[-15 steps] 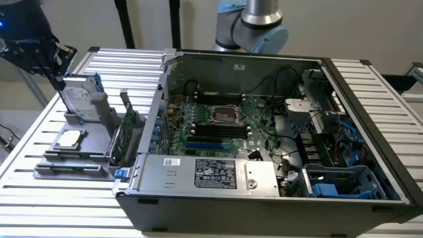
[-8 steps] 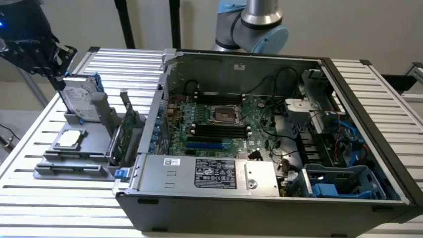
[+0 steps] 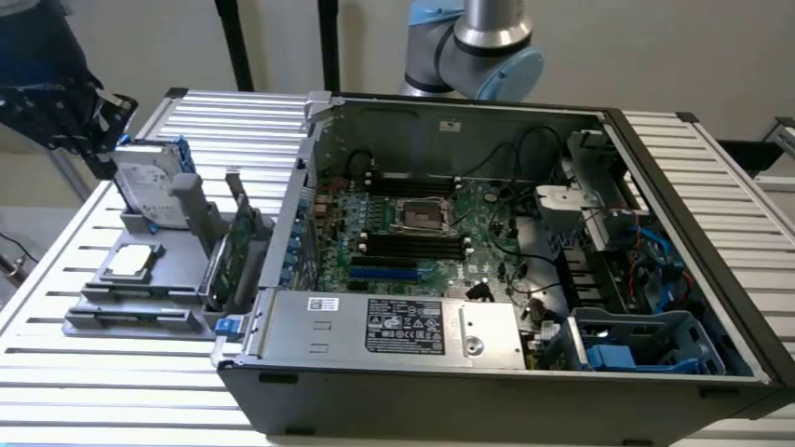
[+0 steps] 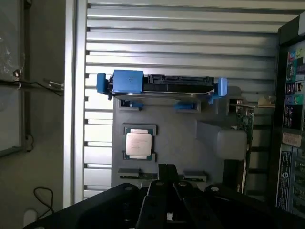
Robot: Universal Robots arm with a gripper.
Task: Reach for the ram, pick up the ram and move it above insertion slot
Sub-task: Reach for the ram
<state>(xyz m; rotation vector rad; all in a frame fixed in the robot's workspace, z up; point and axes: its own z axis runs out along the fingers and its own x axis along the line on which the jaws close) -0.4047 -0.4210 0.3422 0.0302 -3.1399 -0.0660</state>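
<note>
Reach stage only, judging by the layout: gripper (image 4: 167,170) drawn together on nothing, poised above the grey parts fixture (image 4: 181,129) near the slatted table's (image 3: 74,382) edge at the exterior view's left, with grasp, lift and transfer above the insertion slot (image 3: 410,244) all outstanding. Ram (image 3: 134,319) seated in the groove along the fixture's near edge, just beside the CPU (image 4: 138,143), well apart from the open computer case (image 3: 372,391). Long axis level, parallel to the table's near edge and to the hard drive (image 4: 162,86), one end aimed at the case's side wall.
</note>
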